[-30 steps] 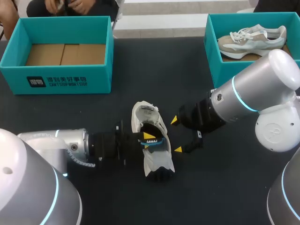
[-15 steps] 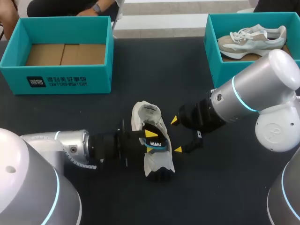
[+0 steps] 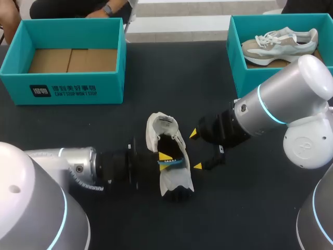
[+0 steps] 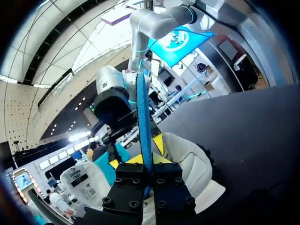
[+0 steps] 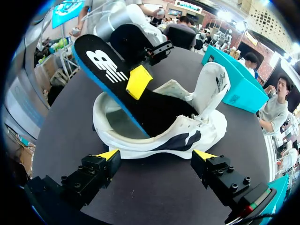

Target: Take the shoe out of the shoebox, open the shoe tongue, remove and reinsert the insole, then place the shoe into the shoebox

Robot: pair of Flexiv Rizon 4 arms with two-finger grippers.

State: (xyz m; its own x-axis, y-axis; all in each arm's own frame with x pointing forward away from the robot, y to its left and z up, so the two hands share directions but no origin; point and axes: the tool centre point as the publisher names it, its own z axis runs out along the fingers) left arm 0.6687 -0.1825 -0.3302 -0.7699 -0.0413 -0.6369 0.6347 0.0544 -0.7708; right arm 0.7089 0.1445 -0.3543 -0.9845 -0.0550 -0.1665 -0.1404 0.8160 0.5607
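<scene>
A white shoe (image 3: 176,183) lies in the middle of the dark table, its tongue (image 3: 161,125) folded up and open. A black insole with a blue underside (image 3: 174,162) sticks up out of the shoe's opening. My left gripper (image 3: 166,161) comes in from the left and is shut on it. In the left wrist view the insole (image 4: 143,112) stands edge-on between the fingers of the left gripper (image 4: 140,161). My right gripper (image 3: 195,150) is open just right of the shoe. In the right wrist view the right gripper (image 5: 156,154) faces the shoe (image 5: 197,133) side-on, apart from it, with the insole (image 5: 108,70) raised.
A teal shoebox (image 3: 78,89) with only a cardboard floor stands at the back left. A second teal box (image 3: 237,67) at the back right holds another pale shoe (image 3: 281,42). Bare dark table lies in front of the shoe.
My left gripper's fingers spread for a moment, then closed again on the insole, and the arm drew back slightly to the left. The right arm and the shoe have not moved.
</scene>
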